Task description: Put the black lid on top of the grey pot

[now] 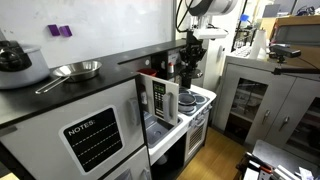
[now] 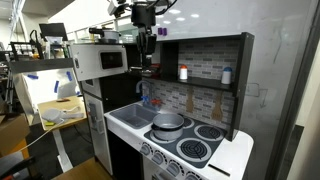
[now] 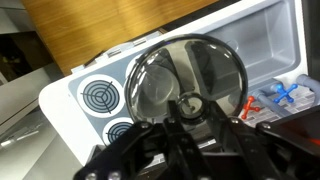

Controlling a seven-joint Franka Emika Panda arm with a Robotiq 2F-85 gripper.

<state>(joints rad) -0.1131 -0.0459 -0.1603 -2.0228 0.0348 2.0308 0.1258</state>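
Your gripper [image 3: 187, 110] is closed part-way on the small knob [image 3: 186, 101] of the black lid [image 3: 160, 75]. It holds the lid high over the stove [image 2: 205, 150], well apart from the grey pot [image 2: 168, 122] below. The lid is a round, glossy, dark-rimmed disc held by that knob alone, so it may swing or slip. On the shallow, smooth metal pot, an off-centre descent would leave it tilted on the rim.

The black lid [image 3: 160, 80], round with a see-through centre and dark rim, hangs tilted at the tool [image 3: 190, 108], clamped by its knob. The grey pot [image 2: 168, 122] stands upright and uncovered, well below the tool.
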